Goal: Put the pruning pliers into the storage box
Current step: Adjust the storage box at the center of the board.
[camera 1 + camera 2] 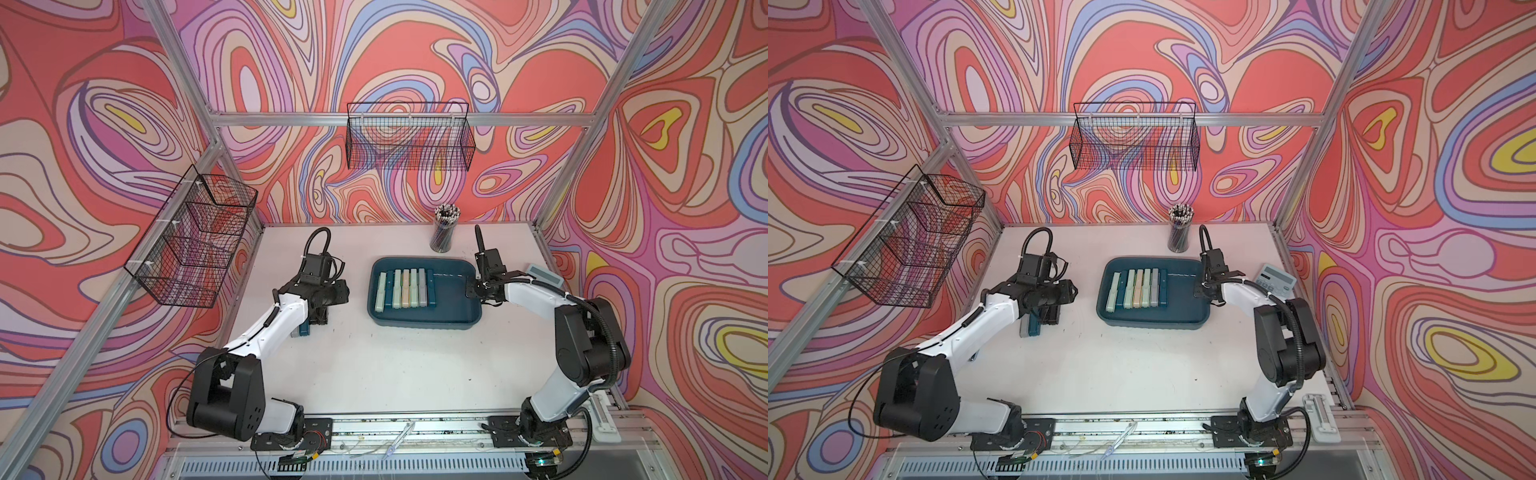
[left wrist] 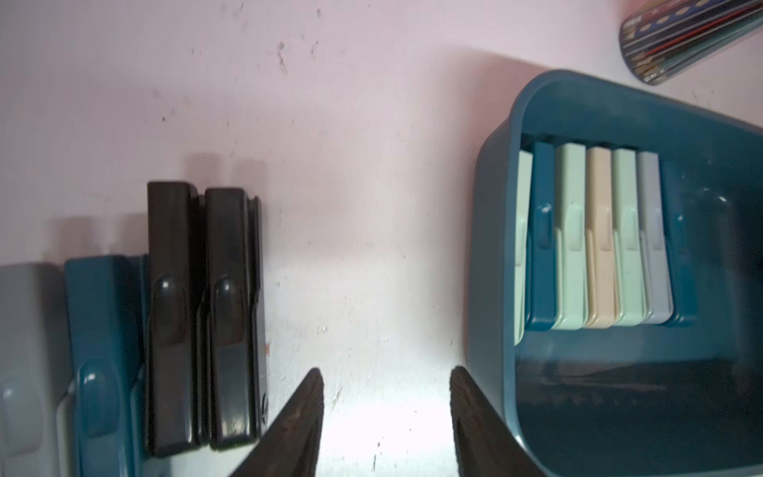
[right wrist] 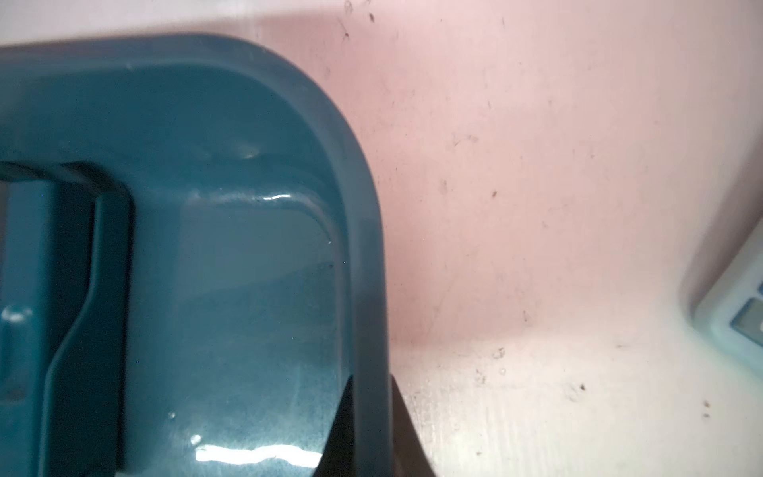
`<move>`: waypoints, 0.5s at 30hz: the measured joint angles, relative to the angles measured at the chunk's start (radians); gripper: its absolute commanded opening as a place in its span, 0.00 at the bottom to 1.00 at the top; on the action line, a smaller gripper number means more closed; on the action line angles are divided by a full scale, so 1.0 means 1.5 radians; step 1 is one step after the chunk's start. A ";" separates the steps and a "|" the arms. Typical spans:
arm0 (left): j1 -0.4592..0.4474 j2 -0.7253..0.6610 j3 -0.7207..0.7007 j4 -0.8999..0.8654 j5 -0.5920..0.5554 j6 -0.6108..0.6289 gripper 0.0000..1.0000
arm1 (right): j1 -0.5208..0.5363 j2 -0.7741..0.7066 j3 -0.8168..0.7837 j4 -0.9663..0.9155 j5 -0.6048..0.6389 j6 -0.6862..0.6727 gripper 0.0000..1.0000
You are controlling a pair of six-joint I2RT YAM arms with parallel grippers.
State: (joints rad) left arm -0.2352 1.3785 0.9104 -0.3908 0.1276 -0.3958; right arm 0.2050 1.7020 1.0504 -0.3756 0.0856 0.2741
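The white surface [image 1: 395, 365] was seen largely bare across its near half. A broad open stretch lay between the arm bases and the storage box [image 1: 424, 326]. The box was set right of centre, its long sides parallel to the surface's front edge, with a strip of bare surface along its near and left rims. A calculator [image 1: 544, 277] was placed near the surface's right edge, and a cup of pencils [image 1: 444, 232] stood just beyond the box's far rim.

Inside the box, a row of pruning pliers [image 1: 405, 289] in mint, teal, beige and grey was packed side by side in the left half, while the right half of the floor was seen bare. A second group of pliers [image 2: 198, 314] — grey, teal and two black — was lined up on the surface under the left arm, well apart from the box.

The left tool [image 2: 386, 380] was held with its jaws apart and nothing between them, over the bare gap between the black pliers and the box's left rim. The right tool [image 3: 369, 384] was clamped on the box's right-hand rim, one finger inside the wall and one outside.
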 measured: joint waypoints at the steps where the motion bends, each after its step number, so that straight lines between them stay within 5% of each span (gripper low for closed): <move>1: 0.000 -0.009 -0.018 -0.004 0.000 -0.007 0.52 | 0.000 0.000 0.000 0.000 0.000 -0.001 0.06; 7: 0.000 -0.042 -0.111 -0.036 -0.005 -0.051 0.54 | -0.001 0.000 0.000 0.001 -0.003 -0.006 0.06; 15: 0.000 -0.023 -0.121 -0.045 -0.033 -0.066 0.58 | -0.004 0.002 0.000 0.003 -0.011 -0.008 0.07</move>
State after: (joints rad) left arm -0.2352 1.3445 0.7288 -0.4576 0.0784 -0.4953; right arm 0.1993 1.7046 1.0504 -0.3706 0.0696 0.2623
